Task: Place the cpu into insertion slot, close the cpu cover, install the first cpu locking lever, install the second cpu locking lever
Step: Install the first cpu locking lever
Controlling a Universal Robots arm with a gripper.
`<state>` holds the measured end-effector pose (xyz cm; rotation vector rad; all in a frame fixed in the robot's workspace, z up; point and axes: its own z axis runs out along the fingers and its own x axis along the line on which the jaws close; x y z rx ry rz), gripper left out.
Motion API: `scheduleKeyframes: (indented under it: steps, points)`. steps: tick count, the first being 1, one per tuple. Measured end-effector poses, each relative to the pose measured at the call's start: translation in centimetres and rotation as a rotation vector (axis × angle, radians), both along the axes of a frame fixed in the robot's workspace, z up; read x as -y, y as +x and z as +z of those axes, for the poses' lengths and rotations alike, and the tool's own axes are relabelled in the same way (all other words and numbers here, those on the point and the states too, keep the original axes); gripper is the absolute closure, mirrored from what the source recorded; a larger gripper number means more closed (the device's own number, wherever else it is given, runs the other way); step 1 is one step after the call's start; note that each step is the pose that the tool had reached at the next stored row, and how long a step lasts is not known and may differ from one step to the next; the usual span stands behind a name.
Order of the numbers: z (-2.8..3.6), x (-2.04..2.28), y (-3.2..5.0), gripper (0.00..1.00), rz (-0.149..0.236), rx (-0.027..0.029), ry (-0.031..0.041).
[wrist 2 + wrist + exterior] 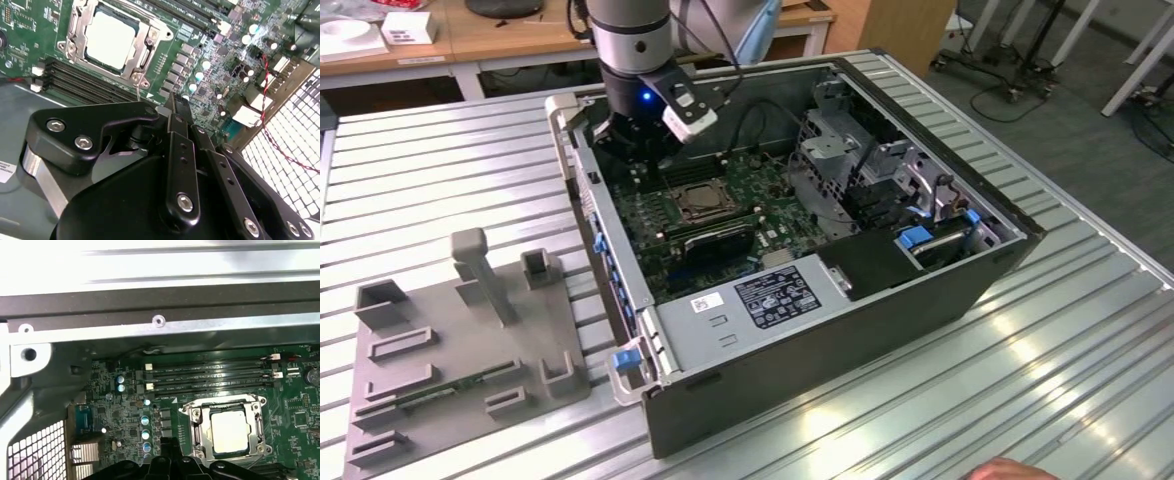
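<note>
Care was judged to be due to the cpu (111,39), a light, stiff, fragile chip best taken by its edges, which was seen seated in the insertion slot (222,406) with the cpu cover (146,50) lowered around it. Beyond it, the gripper (634,158) was held pointing down into the computer case (854,330), fingers (176,112) pressed together on nothing.

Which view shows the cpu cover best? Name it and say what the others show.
The second wrist view: the cpu cover sits nearest, its silvery frame lying around the cpu. The first wrist view shows the cover farther off; the exterior view shows it small inside the case.
</note>
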<state>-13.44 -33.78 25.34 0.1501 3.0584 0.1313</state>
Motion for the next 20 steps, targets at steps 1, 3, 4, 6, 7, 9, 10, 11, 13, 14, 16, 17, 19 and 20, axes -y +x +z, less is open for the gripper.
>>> scheduleKeyframes:
  steps: [1, 3, 4, 6, 7, 9, 10, 11, 13, 14, 16, 17, 19, 20]
  points:
    - [0.00, -0.01, -0.01, 0.89, 0.000, 0.0001, 0.0011]
    - [0.00, -0.07, -0.03, 0.89, 0.000, 0.0001, 0.0011]
    - [0.00, -0.12, -0.03, 0.89, 0.000, 0.0001, 0.0013]
    - [-0.01, -0.22, -0.03, 0.89, 0.000, 0.0001, 0.0016]
    - [-0.01, -0.30, -0.03, 0.89, 0.000, 0.0001, 0.0018]
    - [-0.01, -0.47, -0.03, 0.89, 0.000, 0.0001, 0.0024]
    - [-0.01, -0.56, -0.03, 0.89, 0.000, 0.0001, 0.0030]
    - [-0.01, -0.65, -0.03, 0.89, 0.000, 0.0002, 0.0037]
    - [-0.01, -0.84, -0.03, 0.89, 0.000, 0.0001, 0.0044]
    - [-0.01, -0.92, -0.03, 0.89, 0.000, 0.0001, 0.0049]
    - [-0.01, -1.12, -0.03, 0.89, 0.000, 0.0001, 0.0052]
    - [-0.02, -1.23, -0.03, 0.89, 0.000, 0.0001, 0.0054]
    - [-0.02, -1.43, -0.03, 0.89, 0.000, 0.0001, 0.0062]
    - [-0.02, -1.56, -0.03, 0.89, 0.000, 0.0001, 0.0064]
